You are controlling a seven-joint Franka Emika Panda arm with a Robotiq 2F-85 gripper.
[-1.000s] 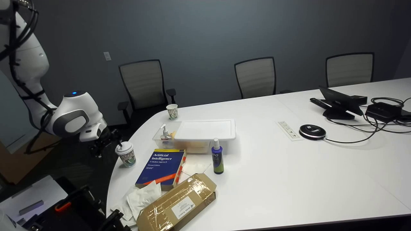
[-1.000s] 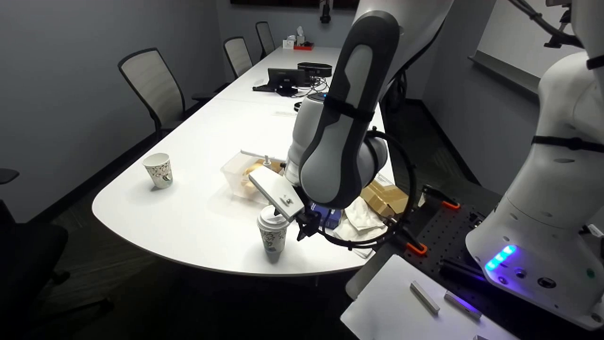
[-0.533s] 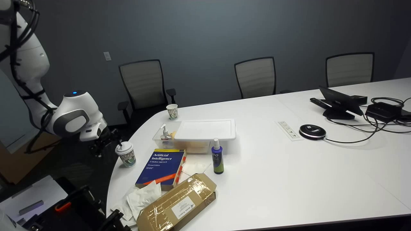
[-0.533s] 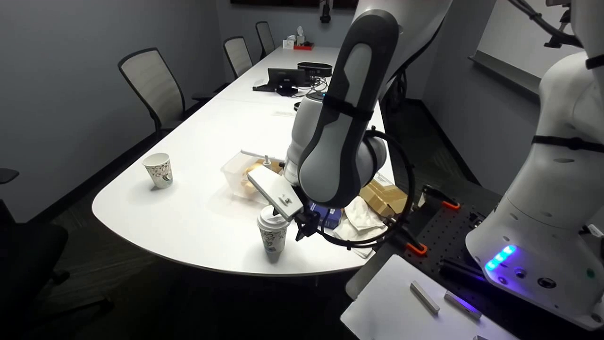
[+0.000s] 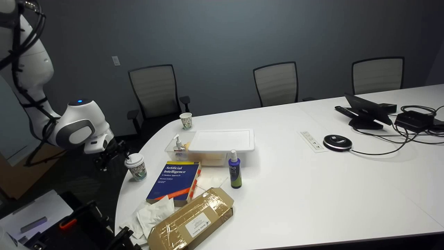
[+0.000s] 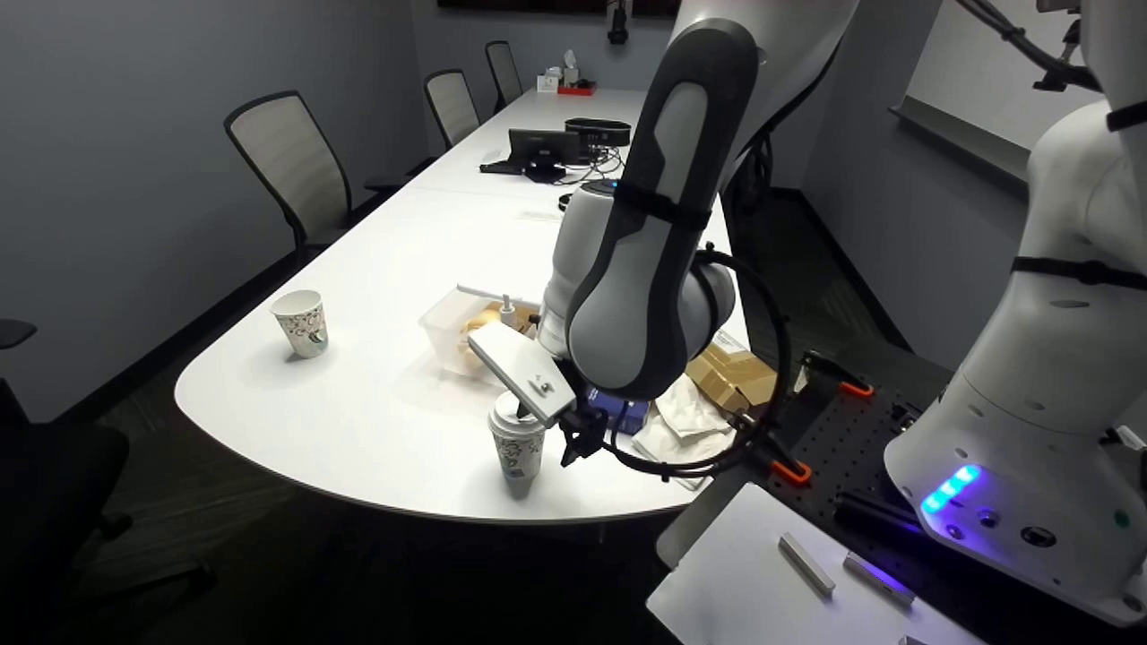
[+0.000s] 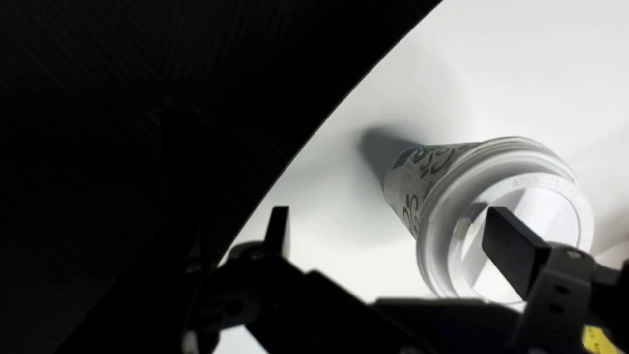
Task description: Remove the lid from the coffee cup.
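While the white lid (image 7: 511, 191) sits on top of the coffee cup (image 6: 520, 459), the jaws are spread wide, with a big gap between the two sides. In the wrist view, one black pad (image 7: 511, 250) is right in front of the lid, and its partner is off to the side, by the edge of the white surface (image 7: 344, 226). I cannot tell if the pad touches the lid. The cup stands upright near the round end of the surface, with swirls printed on it. Near it in an exterior view lies a thick blue book (image 5: 175, 180). Rumpled white cloth or paper (image 5: 156, 211) and a long brown box (image 5: 210, 205) lie at the book's near end. A spray bottle (image 5: 235, 173) stands near a clear bin (image 5: 213, 160), which has a white cover (image 5: 222, 140) over part of it and a pump bottle (image 5: 178, 146) inside. Another paper cup (image 6: 303, 324) stands well apart from the first, and a black round thing (image 5: 337, 142) with a cord lies farther down the surface.
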